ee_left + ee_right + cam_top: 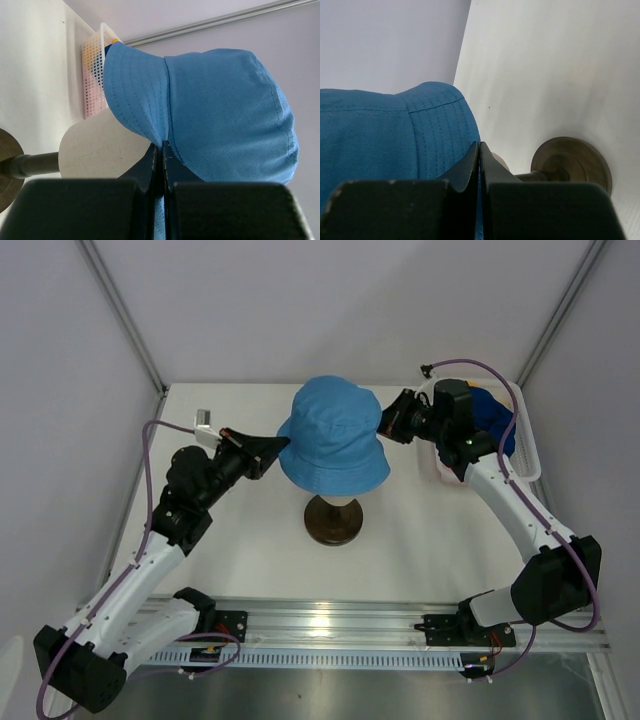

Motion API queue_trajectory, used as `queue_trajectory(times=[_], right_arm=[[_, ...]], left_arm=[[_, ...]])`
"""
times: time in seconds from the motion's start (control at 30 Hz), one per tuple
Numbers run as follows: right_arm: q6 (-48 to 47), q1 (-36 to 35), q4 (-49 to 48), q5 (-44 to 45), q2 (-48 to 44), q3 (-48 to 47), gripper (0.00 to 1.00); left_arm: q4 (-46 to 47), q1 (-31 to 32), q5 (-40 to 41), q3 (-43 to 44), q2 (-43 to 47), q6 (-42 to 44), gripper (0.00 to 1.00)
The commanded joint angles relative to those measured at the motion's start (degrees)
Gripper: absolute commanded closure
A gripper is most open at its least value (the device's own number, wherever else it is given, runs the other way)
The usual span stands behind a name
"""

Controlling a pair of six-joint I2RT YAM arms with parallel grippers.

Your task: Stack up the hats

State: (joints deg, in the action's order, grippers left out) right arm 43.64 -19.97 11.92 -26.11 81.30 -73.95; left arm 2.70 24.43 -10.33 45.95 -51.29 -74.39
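Observation:
The light blue hat hangs over the cream mannequin head, whose dark round base stands at the table's middle. My left gripper is shut on the hat's left brim. My right gripper is shut on its right brim. Both hold the hat spread between them. The navy blue hat lies in the white mesh basket behind my right arm. A bit of yellow-orange and pink shows through the basket's wall.
The basket stands at the table's right edge by the right wall. The mannequin's stem and base also show in the right wrist view. White walls close in the table at the back and both sides.

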Motion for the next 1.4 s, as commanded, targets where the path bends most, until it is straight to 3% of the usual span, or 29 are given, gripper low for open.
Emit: queue_trajectory(times=[0.0, 0.23, 0.33, 0.37, 0.43, 0.57, 0.6, 0.7, 0.73, 0.83, 1.03, 1.13, 1.37], right_arm=[[-3.47, 1.42, 5.21, 2.11, -0.96, -1.10, 1.00], [-5.31, 6.51, 7.67, 0.53, -3.68, -2.07, 0.94], [-7.06, 8.97, 9.60, -0.17, -4.39, -3.64, 0.78], [-7.86, 9.59, 10.31, -0.17, -4.57, -4.26, 0.67], [-9.53, 11.78, 12.50, 1.14, -5.18, -5.67, 0.56], [-15.93, 17.58, 17.16, 4.65, -5.45, -8.47, 0.31], [-16.82, 18.99, 18.56, 7.36, -5.19, -9.10, 0.30], [-19.54, 24.44, 20.33, 12.81, -4.75, -10.07, 0.27], [-19.99, 25.67, 20.51, 13.79, -4.57, -9.98, 0.25], [-20.96, 29.63, 20.25, 17.05, -3.25, -9.46, 0.19], [-18.77, 37.62, 16.21, 16.45, 1.05, -3.85, 0.24], [-17.71, 39.30, 13.13, 15.82, 4.20, -1.64, 0.25], [-19.29, 40.62, 10.58, 18.55, 12.12, -4.44, 0.27]], left_arm=[[-9.20, 1.59, 1.19, -2.09, -4.60, 3.99, 0.99], [-6.39, 1.94, 1.27, -5.43, -4.26, 3.02, 0.99], [-6.57, 2.03, 1.45, -5.18, -3.65, 3.90, 0.99], [-6.91, 2.03, 1.36, -4.91, -3.56, 4.25, 0.99], [-7.97, 2.03, 1.88, -4.21, -3.12, 6.09, 0.99], [-12.36, 1.86, 5.05, 1.31, -1.10, 10.31, 0.79], [-13.15, 1.77, 5.84, 2.29, -0.75, 11.36, 0.68], [-16.75, -0.07, 7.34, 5.62, 0.04, 15.84, 0.51], [-17.89, -2.08, 6.90, 6.25, 0.31, 17.51, 0.41], [-18.87, -7.43, 3.31, 7.83, 2.33, 20.06, 0.25], [-22.73, -15.97, -0.75, 7.84, 8.21, 24.89, 0.17], [-24.84, -17.83, -1.62, 7.57, 9.80, 27.88, 0.08], [-26.52, -19.50, -2.68, 5.81, 13.66, 31.14, 0.05]])
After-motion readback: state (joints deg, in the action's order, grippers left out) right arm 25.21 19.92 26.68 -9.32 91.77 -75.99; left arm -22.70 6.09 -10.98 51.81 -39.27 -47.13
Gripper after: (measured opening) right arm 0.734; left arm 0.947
